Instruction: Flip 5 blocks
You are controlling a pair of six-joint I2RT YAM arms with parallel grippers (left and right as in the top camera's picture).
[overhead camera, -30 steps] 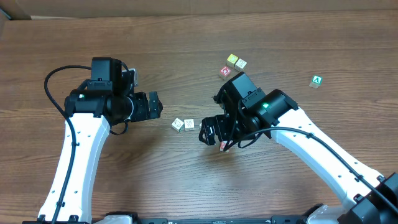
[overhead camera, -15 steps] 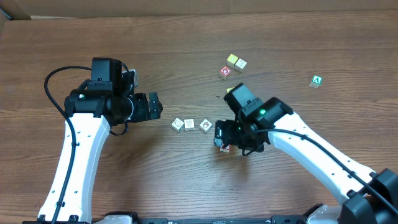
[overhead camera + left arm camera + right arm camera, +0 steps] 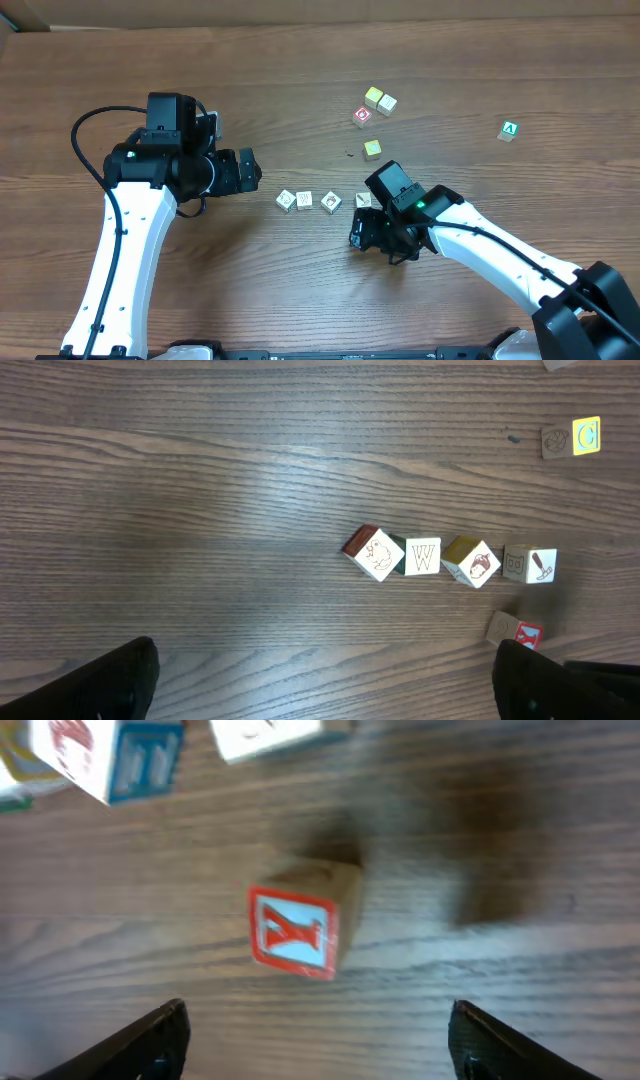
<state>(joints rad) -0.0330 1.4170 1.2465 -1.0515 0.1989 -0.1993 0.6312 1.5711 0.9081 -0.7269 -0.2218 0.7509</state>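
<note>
Leaving four blocks [image 3: 423, 556] rowed, the right tool [image 3: 318, 1042] has come down over a loose red-framed block [image 3: 295, 932], jaws apart, empty; left tool [image 3: 330, 685] wide open.

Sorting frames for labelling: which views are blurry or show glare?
Right wrist view: blurred, the small wooden cube with the red-framed letter smeared; left wrist view: sharp, pale glare on the brown wooden table; overhead view: sharp, evenly lit.
</note>
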